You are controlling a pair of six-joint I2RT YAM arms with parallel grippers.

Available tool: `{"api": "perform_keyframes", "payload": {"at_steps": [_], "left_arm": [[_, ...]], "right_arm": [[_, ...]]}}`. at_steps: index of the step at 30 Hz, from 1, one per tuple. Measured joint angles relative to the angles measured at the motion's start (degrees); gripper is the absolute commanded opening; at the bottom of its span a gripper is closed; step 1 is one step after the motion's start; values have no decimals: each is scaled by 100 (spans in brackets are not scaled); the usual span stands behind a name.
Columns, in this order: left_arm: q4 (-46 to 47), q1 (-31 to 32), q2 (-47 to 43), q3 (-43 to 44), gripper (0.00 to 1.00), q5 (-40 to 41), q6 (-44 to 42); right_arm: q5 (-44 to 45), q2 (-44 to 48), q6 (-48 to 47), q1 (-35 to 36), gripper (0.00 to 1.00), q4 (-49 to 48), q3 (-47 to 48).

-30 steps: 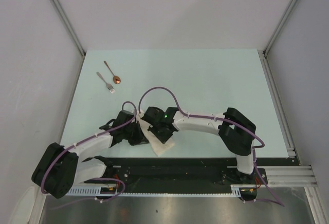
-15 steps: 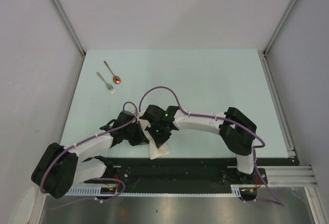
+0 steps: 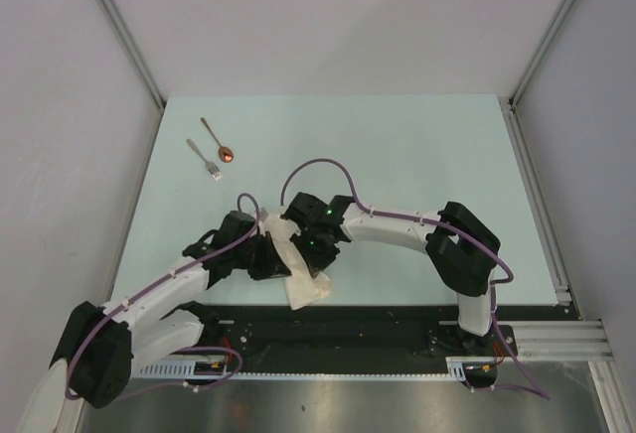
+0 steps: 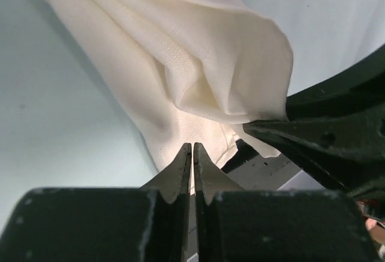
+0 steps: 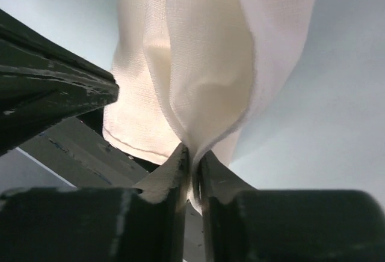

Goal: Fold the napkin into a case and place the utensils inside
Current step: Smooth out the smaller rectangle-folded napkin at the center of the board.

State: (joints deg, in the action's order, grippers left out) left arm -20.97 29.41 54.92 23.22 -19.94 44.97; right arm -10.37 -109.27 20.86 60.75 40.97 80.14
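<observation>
Pale mint table (image 3: pixel 417 175) across the middle of the top view, flanked by white walls (image 3: pixel 60 105). Over its near part, left arm (image 3: pixel 164 284) and right arm (image 3: pixel 397 229) bent inward, wrists meeting just left of centre. Between those wrists, the napkin (image 3: pixel 306 289): cream-white cloth, bunched and draped rather than flat, lower end reaching the table's front edge by the black base rail (image 3: pixel 378 319). Loose folds and a rounded bulge of it in both wrist views. Right gripper (image 5: pixel 192 155) clamped on a hanging fold of the napkin, cloth pinched down into the narrow gap between its dark fingers. Left gripper (image 4: pixel 192 149) with fingers drawn almost together, only a hairline slit between them, tips right at the cloth's lower edge; impossible to tell whether any fabric is caught there. Opposite gripper visible as a dark wedge at the side of each wrist view, close against the cloth. Far back at the left, well apart from the napkin, the utensils on bare table: silver fork (image 3: pixel 206 159), and just beside it the spoon (image 3: pixel 217 139), copper-orange bowl at its nearer end.
</observation>
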Motion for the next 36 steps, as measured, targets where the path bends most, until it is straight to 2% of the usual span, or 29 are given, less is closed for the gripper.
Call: {"api": "perform_keyframes", "payload": {"at_steps": [6, 12, 17, 19, 20, 21, 23, 25, 26, 29, 36], "left_arm": [[345, 22, 776, -68, 2, -243, 59], [345, 26, 678, -284, 2, -271, 66], [323, 26, 452, -289, 2, -271, 66], [321, 26, 422, -310, 1, -271, 66], [321, 26, 411, -332, 1, -271, 68], [321, 26, 400, -358, 1, -271, 66], [299, 26, 376, -413, 1, -269, 68], [278, 26, 345, -455, 1, -269, 68], [275, 26, 330, -472, 1, -269, 68], [282, 26, 326, -483, 1, -275, 70], [289, 26, 348, -492, 1, -278, 81]], "right_arm": [[101, 94, 15, 55, 51, 68, 0], [435, 286, 7, 157, 66, 358, 116], [813, 310, -37, 289, 68, 675, 466], [981, 310, -52, 363, 64, 828, 623], [1056, 308, -57, 404, 57, 892, 715], [1121, 306, -66, 450, 54, 953, 811], [1207, 304, -109, 542, 53, 1027, 977], [1246, 297, -116, 603, 55, 1045, 1062], [1255, 295, -122, 629, 61, 1045, 1067], [1294, 229, -140, 656, 66, 1088, 1064], [1379, 98, -166, 647, 67, 1091, 1008]]}}
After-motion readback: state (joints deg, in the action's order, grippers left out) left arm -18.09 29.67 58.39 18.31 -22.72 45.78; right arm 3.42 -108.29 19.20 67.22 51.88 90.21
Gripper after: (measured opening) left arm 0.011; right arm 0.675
